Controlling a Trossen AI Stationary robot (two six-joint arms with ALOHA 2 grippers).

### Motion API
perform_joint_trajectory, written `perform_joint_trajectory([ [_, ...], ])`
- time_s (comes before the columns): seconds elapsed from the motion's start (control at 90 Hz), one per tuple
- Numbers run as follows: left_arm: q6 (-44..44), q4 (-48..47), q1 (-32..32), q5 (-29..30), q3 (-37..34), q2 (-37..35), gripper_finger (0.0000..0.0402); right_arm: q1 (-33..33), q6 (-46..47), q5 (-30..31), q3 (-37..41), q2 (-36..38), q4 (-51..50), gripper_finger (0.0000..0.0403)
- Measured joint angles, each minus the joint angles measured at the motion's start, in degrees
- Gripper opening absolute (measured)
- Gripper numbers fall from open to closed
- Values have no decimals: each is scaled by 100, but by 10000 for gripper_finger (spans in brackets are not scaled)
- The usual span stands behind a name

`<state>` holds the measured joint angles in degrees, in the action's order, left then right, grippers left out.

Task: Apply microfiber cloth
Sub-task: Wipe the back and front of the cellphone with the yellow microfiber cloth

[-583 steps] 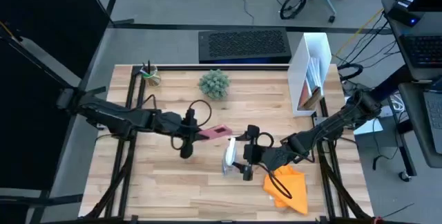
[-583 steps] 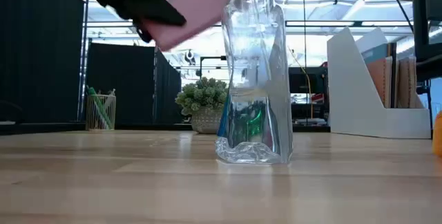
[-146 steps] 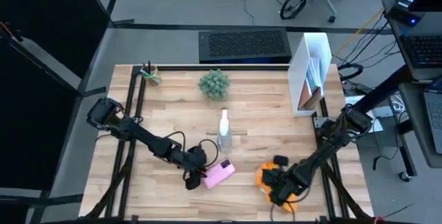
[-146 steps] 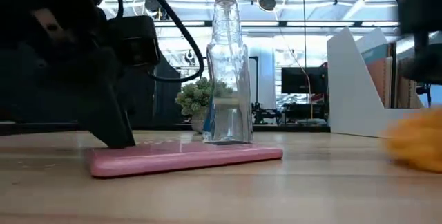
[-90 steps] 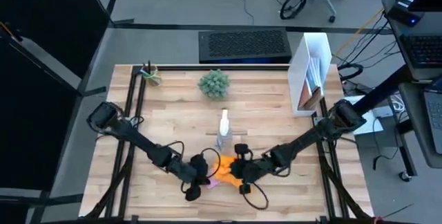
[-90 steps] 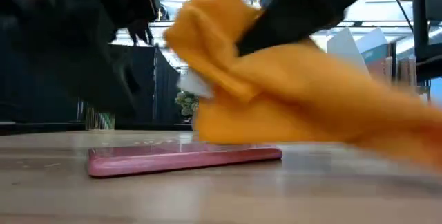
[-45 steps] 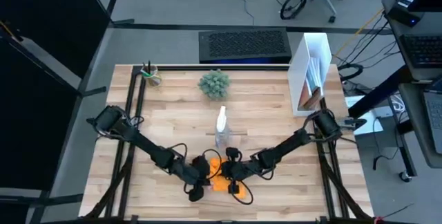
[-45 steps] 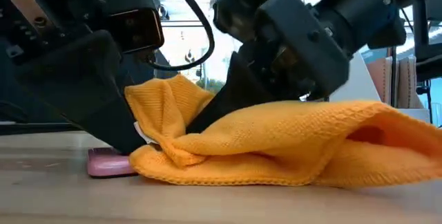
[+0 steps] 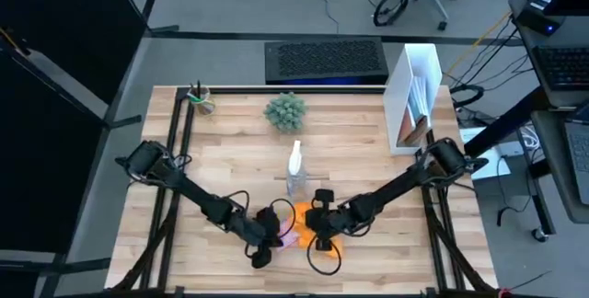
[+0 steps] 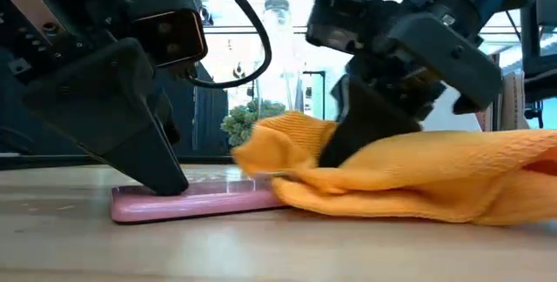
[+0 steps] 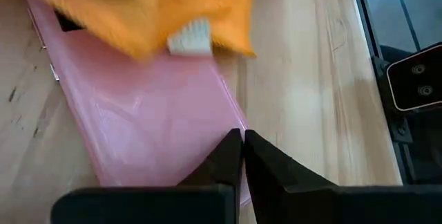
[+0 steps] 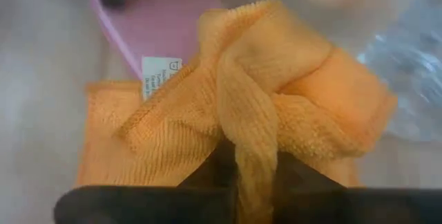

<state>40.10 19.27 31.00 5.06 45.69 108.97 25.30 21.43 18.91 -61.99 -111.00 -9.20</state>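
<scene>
Orange cloth [image 10: 418,182]: soft knit fabric, bunched into folds, lying on the wooden table [image 9: 230,142] near its front edge — one end draped over the end of the pink phone [image 10: 196,202], a white care tag [image 12: 157,72] showing at its edge.
Right gripper [image 12: 248,165]: down on the cloth, fingers pinched on a raised fold of it; in the low view the dark gripper presses into the middle of the fabric.
Left gripper [image 11: 242,144]: fingers closed together, tips set on the phone's end opposite the cloth, holding nothing between them.
Pink phone: flat on the table, lying between the two grippers — partly covered by the cloth.
Spray bottle [image 9: 295,171]: clear, upright, just behind the cloth and phone.
Back of table: small potted plant [image 9: 286,111], pencil cup [image 9: 200,101] at the left corner, white file holder [image 9: 416,96] at the right.
Beyond table: dark keyboard [image 9: 326,58] past the far edge.
</scene>
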Motion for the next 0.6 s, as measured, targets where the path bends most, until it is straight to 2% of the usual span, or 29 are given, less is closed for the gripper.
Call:
perform_joint_trajectory([
  [0.078, -2, 3, 0, -2, 0, 0, 6, -7, -151, 12, 50, 183, 103, 11],
  [0.222, -6, 25, 2, -4, -7, 0, 6, -19, -485, 12, 10, 330, 1479, 12],
  [0.467, -33, 42, -13, -7, -11, 4, 6, -214, -421, -413, 8, -496, 3284, 12],
  [0.6, -7, 44, -20, -28, -11, 4, 6, -347, -59, -456, 4, -994, 3596, 13],
])
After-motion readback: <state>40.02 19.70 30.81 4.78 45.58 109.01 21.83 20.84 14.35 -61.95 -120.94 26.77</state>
